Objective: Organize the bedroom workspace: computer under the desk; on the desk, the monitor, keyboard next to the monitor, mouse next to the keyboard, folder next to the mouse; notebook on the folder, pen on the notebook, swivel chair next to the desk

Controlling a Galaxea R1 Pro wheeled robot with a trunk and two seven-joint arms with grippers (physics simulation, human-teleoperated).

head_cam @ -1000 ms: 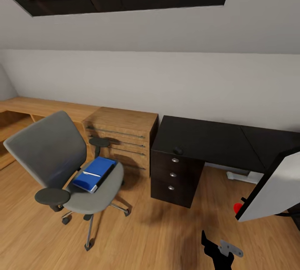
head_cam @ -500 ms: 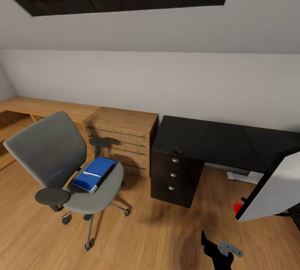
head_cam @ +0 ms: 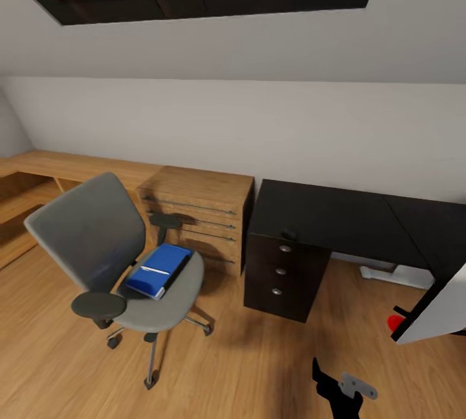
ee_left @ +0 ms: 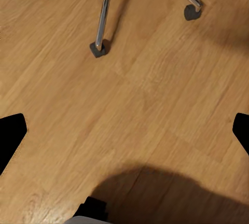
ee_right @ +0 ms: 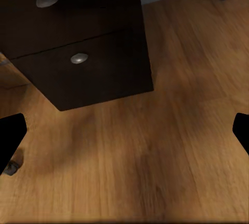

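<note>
I take the desk [head_cam: 336,218] as my landmark, its black top running along the white wall. Farthest to its left stands the swivel chair [head_cam: 97,237], well apart from the desk on the wood floor [head_cam: 259,367], its grey back turned toward the low oak shelving [head_cam: 39,169]. The folder [head_cam: 158,270] lies flat on the chair's seat, bright blue with a white pen on top, around the middle of the seat. Between chair and desk, an oak drawer cabinet [head_cam: 200,218] stands just beside the desk's left end.

Under that left end hangs the desk's black drawer unit [head_cam: 281,273] with three round knobs; a small dark object [head_cam: 289,235] sits on the desktop edge above it. To the desk's right, at the frame's edge, the monitor [head_cam: 437,312] leans tilted, its pale back toward me, with something red [head_cam: 396,322] beside its lower corner.

My left gripper [ee_left: 124,133] hangs over bare floor near the chair's chrome legs [ee_left: 104,14], fingers spread wide apart. My right gripper [ee_right: 124,133] faces the drawer unit's lower drawers, fingers likewise spread, holding nothing.
</note>
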